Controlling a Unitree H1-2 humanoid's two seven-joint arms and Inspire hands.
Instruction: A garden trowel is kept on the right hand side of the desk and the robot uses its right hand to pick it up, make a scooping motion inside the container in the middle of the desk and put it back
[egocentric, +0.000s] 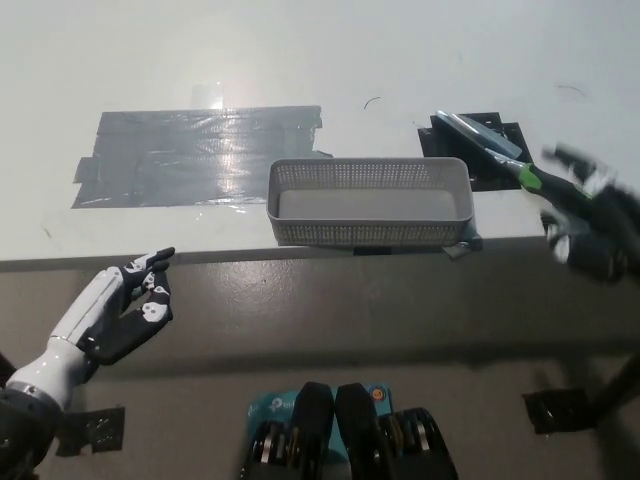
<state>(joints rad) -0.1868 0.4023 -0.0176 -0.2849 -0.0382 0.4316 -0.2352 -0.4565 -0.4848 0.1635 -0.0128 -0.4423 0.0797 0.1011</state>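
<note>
Slipping is the worry: the grey garden trowel with a green handle (490, 145) lies at the blurry black right hand (590, 225), and a loose hold could drop it or knock the grey mesh basket (370, 232) on the white counter (300, 60). I cannot tell if that hand grips it. The white left hand (125, 305) rests low, fingers (150, 268) spread wide, holding nothing.

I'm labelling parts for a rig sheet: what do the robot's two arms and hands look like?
The left hand is white-shelled with black inner parts, on a white forearm. The right hand is black, blurred here, with pale flecks.
</note>
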